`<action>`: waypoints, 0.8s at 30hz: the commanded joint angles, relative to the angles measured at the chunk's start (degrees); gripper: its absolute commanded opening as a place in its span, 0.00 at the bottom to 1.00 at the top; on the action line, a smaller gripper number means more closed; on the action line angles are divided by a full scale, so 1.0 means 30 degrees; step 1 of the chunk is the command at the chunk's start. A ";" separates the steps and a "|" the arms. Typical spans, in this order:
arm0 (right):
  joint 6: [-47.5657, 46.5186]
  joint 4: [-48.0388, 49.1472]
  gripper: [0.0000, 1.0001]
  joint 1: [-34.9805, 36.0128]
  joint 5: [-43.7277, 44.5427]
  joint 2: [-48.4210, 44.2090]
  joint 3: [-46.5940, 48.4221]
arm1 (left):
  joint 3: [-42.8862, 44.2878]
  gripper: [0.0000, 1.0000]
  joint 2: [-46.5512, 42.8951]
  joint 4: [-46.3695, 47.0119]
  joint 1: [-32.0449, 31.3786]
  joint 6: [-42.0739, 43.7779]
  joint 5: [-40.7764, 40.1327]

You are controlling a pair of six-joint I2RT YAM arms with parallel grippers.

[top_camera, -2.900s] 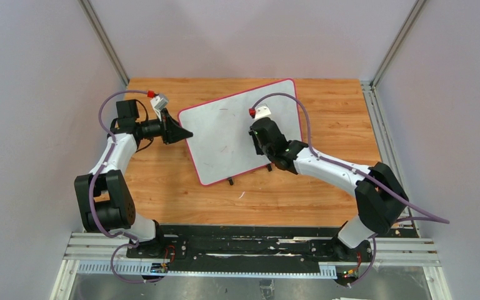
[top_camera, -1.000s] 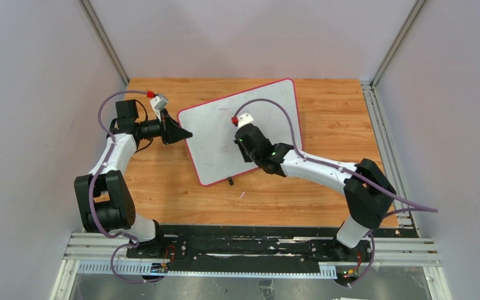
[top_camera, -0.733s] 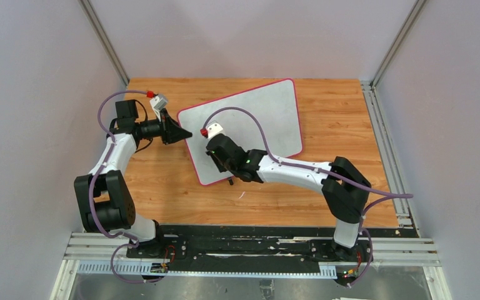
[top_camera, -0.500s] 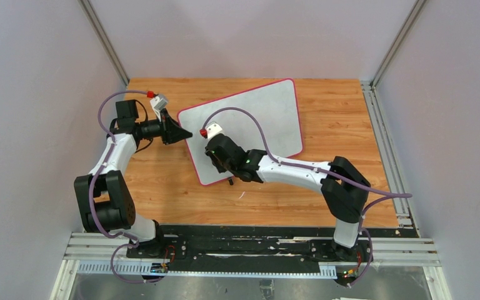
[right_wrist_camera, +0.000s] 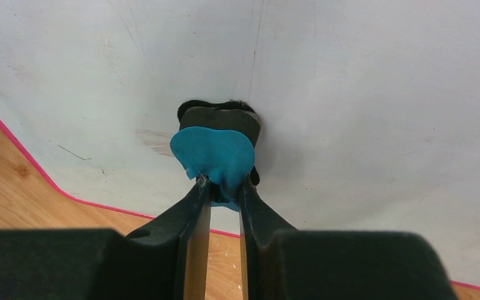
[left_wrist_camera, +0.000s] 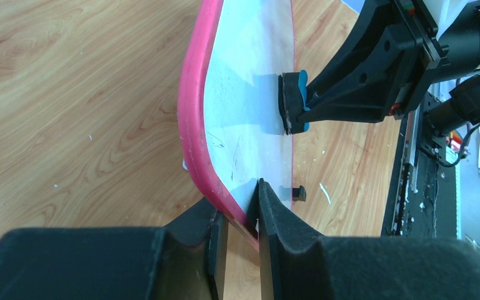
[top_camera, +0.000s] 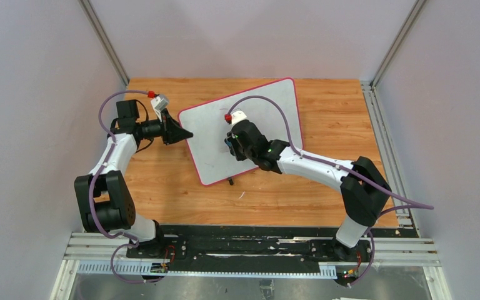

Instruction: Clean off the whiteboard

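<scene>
The whiteboard (top_camera: 257, 111) lies tilted on the wooden table, grey-white with a pink-red rim. It also shows in the left wrist view (left_wrist_camera: 244, 112) and the right wrist view (right_wrist_camera: 362, 81). My left gripper (top_camera: 186, 133) is shut on the board's left rim (left_wrist_camera: 195, 131). My right gripper (top_camera: 230, 142) is shut on a blue-and-black eraser (right_wrist_camera: 215, 147), pressed flat on the board's lower left part. The eraser also shows in the left wrist view (left_wrist_camera: 294, 103). Faint thin marks and a smudge (right_wrist_camera: 156, 140) remain beside the eraser. One black foot (top_camera: 230, 182) shows at the board's near edge.
The wooden table (top_camera: 326, 202) is bounded by grey walls and metal frame posts. A rail (top_camera: 375, 112) runs along its right side. A small white scrap (top_camera: 242, 195) lies on the wood near the board's front edge.
My right gripper swept the eraser from the board's right-middle down to its lower left, then back up and to the right a little. The left gripper and the board have stayed in place.
</scene>
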 commanded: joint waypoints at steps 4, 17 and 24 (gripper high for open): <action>0.0150 0.0646 0.01 0.0303 0.1038 0.1138 0.0491 | -0.0237 0.00 -0.0197 -0.0070 -0.0023 0.2162 -0.2030; 0.0755 0.0574 0.01 0.2007 0.1009 0.2362 0.1567 | -0.0273 0.00 -0.0244 -0.0065 -0.0014 0.2199 -0.1968; -0.0034 -0.0030 0.01 0.1755 0.2382 0.2555 0.1898 | -0.0271 0.00 -0.0346 -0.0151 -0.0015 0.2278 -0.2030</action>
